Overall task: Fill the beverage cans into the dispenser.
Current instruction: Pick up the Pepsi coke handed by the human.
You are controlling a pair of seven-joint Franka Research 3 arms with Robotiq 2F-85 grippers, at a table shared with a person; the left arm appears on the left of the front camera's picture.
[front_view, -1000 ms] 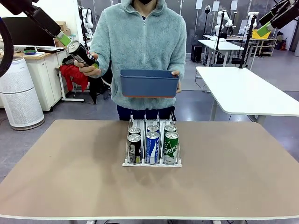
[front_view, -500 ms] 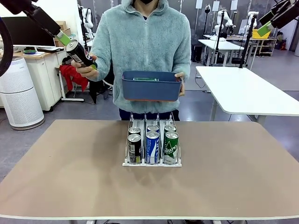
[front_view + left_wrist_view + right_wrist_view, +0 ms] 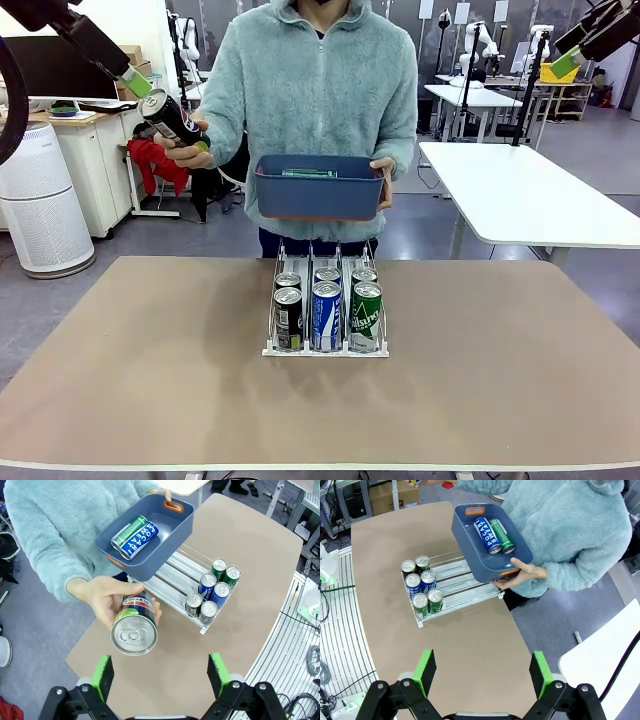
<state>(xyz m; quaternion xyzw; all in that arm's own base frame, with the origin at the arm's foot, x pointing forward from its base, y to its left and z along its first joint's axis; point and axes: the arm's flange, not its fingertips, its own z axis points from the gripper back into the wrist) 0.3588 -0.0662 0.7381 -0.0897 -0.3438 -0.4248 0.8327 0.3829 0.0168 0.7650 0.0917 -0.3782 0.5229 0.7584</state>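
The person's hand (image 3: 100,597) offers us a black can (image 3: 134,632) at centre frame in the left wrist view, its silver top facing our left jaws and its long axis pointing at them. Left and right jaws both stand spread and empty, the left far nearer. The dispenser (image 3: 325,351) waits at lower centre of the front view.

Blue bin (image 3: 320,195) (orange handles), tan table (image 3: 150,380)
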